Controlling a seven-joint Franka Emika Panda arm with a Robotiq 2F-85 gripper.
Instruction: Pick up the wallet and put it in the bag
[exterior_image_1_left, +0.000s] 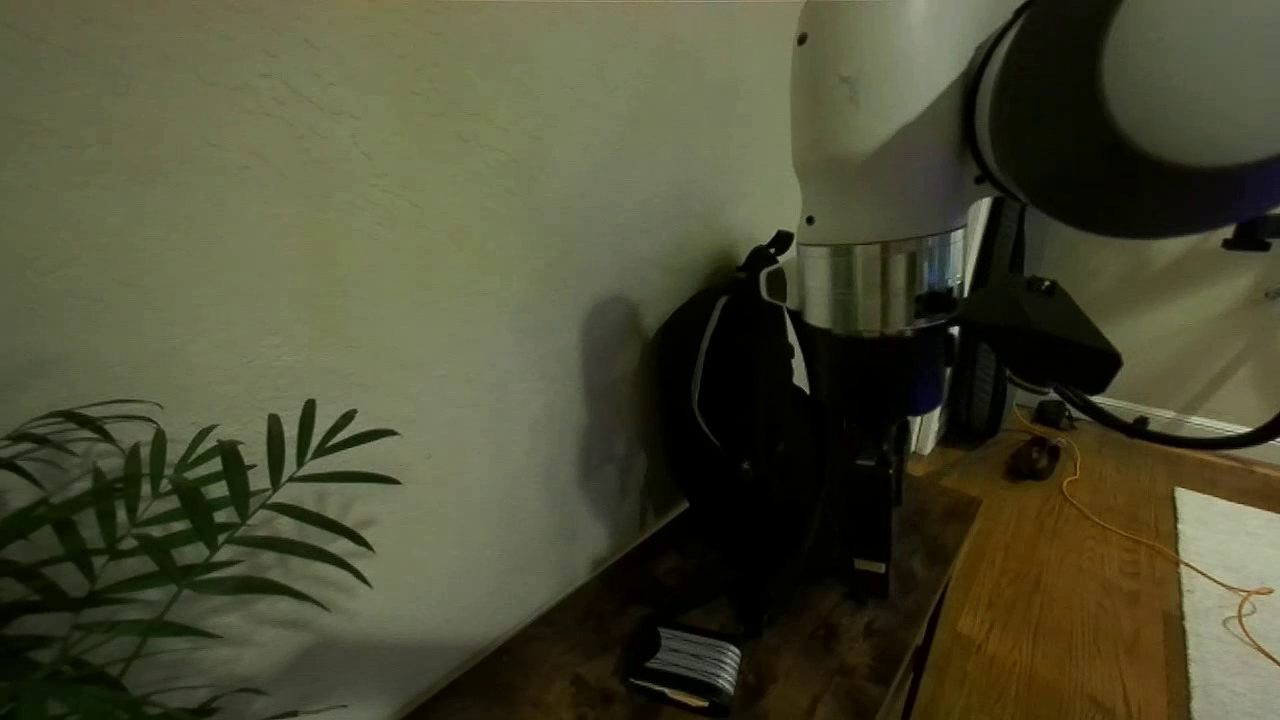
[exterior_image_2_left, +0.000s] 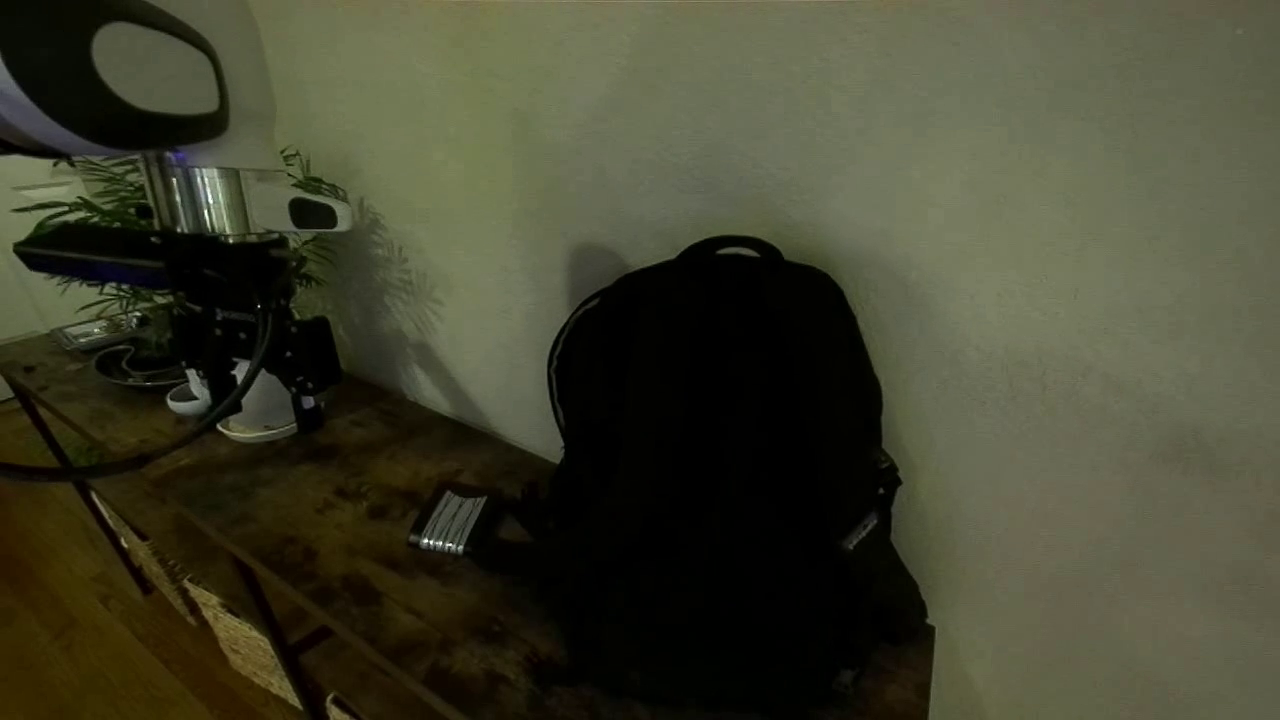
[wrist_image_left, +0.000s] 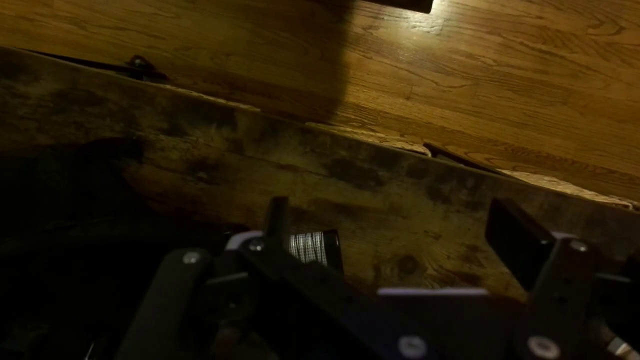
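Your black gripper (wrist_image_left: 395, 225) stands wide; at wrist view's lower centre, its frame-left finger (wrist_image_left: 277, 219) partly hides the flat, black-and-silver wallet (wrist_image_left: 309, 247).

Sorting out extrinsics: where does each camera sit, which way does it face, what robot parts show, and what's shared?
Wrist view: just behind the open gripper, facing down at table, wallet and floor; gripper shows.
In an exterior view: close by the plant, looking along the table; arm and gripper show.
In an exterior view: close by the bag, facing it and the wall; arm and gripper at picture left.
Both exterior views share wallet, bag, plant and wall, from roughly opposite ends.
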